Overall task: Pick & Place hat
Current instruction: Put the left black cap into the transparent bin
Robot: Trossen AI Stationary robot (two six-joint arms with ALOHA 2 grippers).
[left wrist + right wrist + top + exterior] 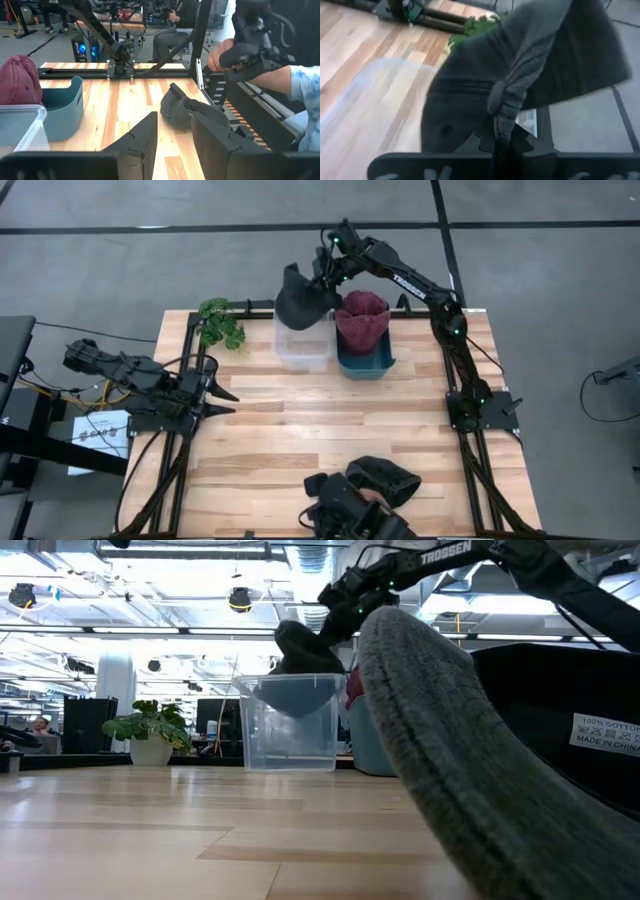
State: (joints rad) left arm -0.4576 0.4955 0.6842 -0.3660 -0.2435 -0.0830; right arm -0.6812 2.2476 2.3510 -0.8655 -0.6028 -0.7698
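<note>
Hat half hidden behind clear bin

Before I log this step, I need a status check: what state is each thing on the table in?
Dark grey hat: held above the clear bin by the right gripper, fingers shut on it.
Clear bin: open-topped, upright.
Maroon hat: sitting in the teal bin.
Second dark hat: lying on the table's near edge.
Left gripper: fingers apart, holding nothing, at the left side.
Potted plant: upright.
</note>
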